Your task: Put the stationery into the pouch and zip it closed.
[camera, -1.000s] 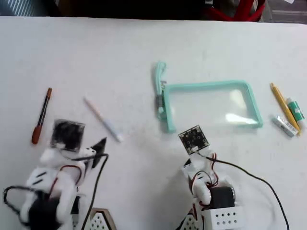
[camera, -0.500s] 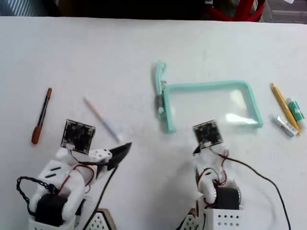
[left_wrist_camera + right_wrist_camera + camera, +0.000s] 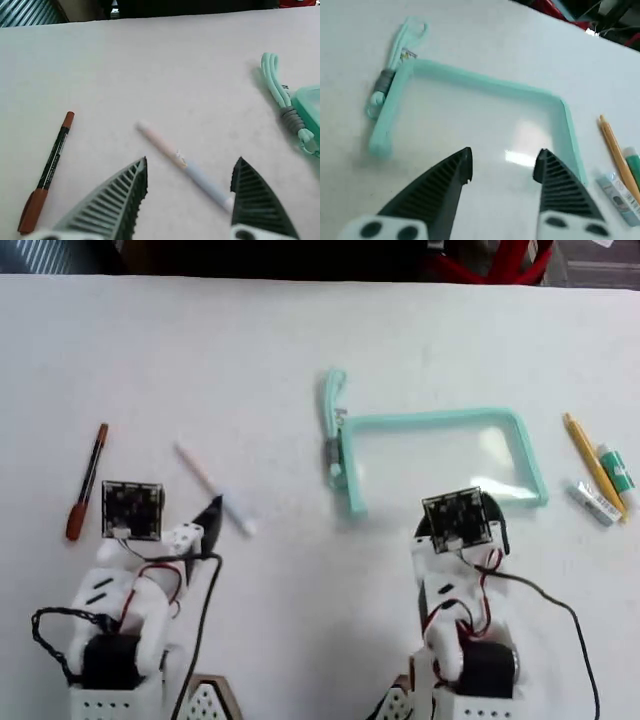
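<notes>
The clear pouch with mint-green trim (image 3: 430, 420) lies flat at the table's centre right, its strap (image 3: 333, 405) at its left end. A pale pen (image 3: 215, 490) and a brown marker (image 3: 87, 480) lie on the left. A yellow pencil (image 3: 592, 465), a green-capped stick (image 3: 615, 468) and a small wrapped piece (image 3: 594, 502) lie right of the pouch. My left gripper (image 3: 191, 167) is open just in front of the pen (image 3: 185, 162), fingertips either side of its near end. My right gripper (image 3: 505, 155) is open over the pouch's (image 3: 485, 82) near edge, holding nothing.
The white table (image 3: 300, 330) is bare behind the pouch and between the two arms. The marker (image 3: 50, 170) sits apart from the pen, to its left. Both arm bases stand at the table's front edge.
The left gripper swung right, then came back left and forward to the pen's near end. The right arm shifted right and forward, up to the pouch's near edge.
</notes>
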You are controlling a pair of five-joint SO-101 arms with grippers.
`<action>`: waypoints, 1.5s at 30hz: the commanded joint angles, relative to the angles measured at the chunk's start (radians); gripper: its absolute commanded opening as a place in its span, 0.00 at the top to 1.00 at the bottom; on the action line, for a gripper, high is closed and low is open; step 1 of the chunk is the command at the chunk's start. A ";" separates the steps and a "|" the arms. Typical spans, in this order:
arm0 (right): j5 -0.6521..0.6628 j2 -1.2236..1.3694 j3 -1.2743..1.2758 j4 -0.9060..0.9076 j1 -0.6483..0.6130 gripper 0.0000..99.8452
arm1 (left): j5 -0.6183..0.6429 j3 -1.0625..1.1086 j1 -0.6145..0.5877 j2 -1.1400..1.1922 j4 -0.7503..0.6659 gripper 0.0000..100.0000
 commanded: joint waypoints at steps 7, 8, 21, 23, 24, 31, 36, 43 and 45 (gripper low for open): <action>-0.091 0.463 -0.436 0.159 -0.278 0.78 | 0.021 0.052 -0.004 0.012 -0.083 0.73; -0.097 0.565 -0.491 0.163 -0.303 0.78 | 0.021 0.064 -0.004 0.013 -0.091 0.73; -0.216 1.791 -1.530 0.398 -0.538 0.84 | 0.021 0.084 0.070 0.015 -0.064 0.73; -0.218 1.957 -1.680 0.453 -0.545 0.84 | 0.021 0.081 0.059 0.016 -0.066 0.73; -0.219 2.035 -1.751 0.473 -0.544 0.84 | 0.021 0.080 0.058 0.016 -0.069 0.73; -0.376 2.454 -2.159 0.595 -0.470 0.84 | 0.035 -0.046 0.067 0.245 -0.101 0.73; -0.362 2.589 -2.315 0.616 -0.463 0.84 | 0.049 -0.161 0.065 0.665 -0.216 0.73; -0.359 2.671 -2.335 0.602 -0.395 0.84 | 0.057 -0.305 0.079 1.059 -0.265 0.72; -0.359 2.686 -2.337 0.601 -0.380 0.84 | 0.072 -0.319 0.079 1.092 -0.259 0.71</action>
